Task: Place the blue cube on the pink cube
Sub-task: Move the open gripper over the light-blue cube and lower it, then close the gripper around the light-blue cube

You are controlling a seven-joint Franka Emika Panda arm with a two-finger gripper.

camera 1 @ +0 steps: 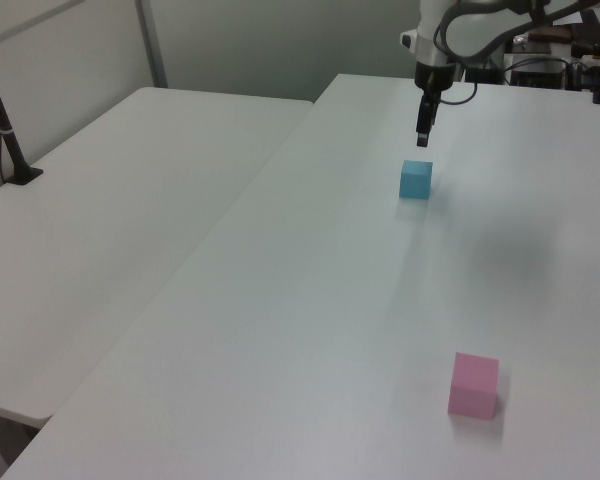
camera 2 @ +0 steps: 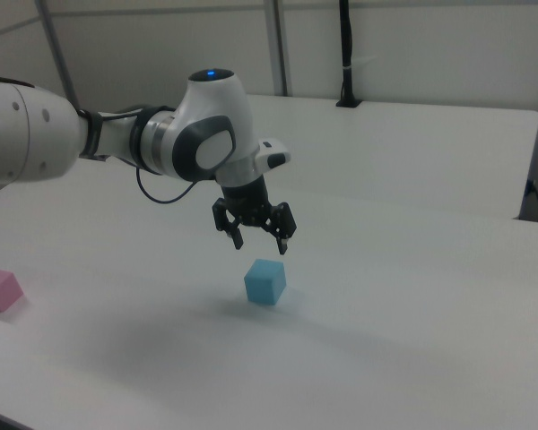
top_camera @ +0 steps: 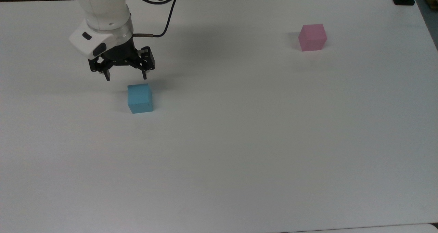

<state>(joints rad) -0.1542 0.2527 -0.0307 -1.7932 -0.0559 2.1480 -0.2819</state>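
Jaws spread wide, the gripper (top_camera: 126, 78) hangs just above the blue cube (top_camera: 140, 98), which sits well apart from the pink cube (top_camera: 312, 37) and looks light, rigid, matte, best pinched across opposite flat faces.

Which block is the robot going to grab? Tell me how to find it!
Look at the big white table and find the robot's black gripper, open and hanging above it. Just beneath the gripper sits the blue cube, alone on the table. The only other block, the pink cube, is far away toward the top view's right.
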